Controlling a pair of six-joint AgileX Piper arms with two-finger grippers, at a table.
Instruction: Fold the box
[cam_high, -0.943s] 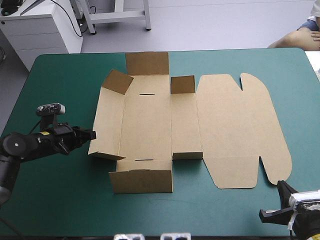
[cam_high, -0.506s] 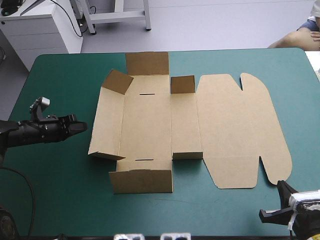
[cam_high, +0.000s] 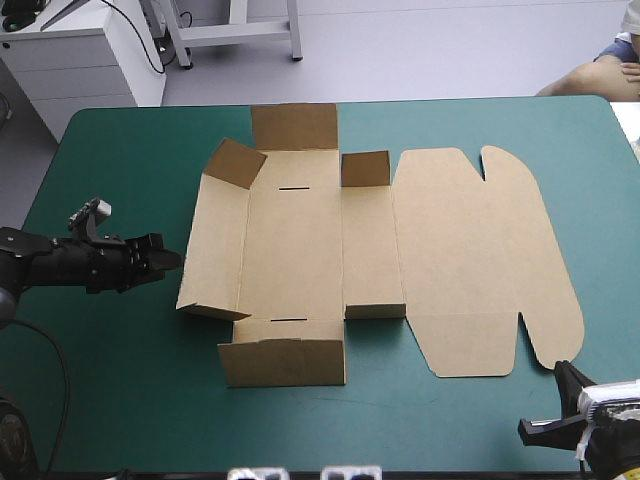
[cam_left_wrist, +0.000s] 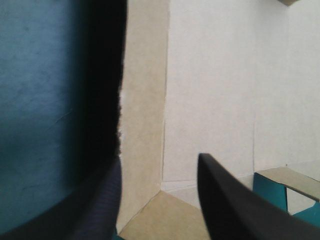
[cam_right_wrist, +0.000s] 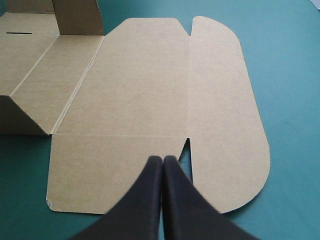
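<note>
The left gripper (cam_high: 168, 262) has turned and crept back to the box (cam_high: 330, 250) in the middle of the table (cam_high: 120, 150), fingers (cam_left_wrist: 225, 200) wide apart at the left flap (cam_high: 215, 245), likely to lift it, while the right gripper (cam_high: 562, 373) waits pinched together, empty, at the near right corner.

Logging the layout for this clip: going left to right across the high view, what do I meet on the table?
left pincer, open → box, walls raised on its left part, the rest lying flat → right pincer, shut, at the table's near edge
</note>
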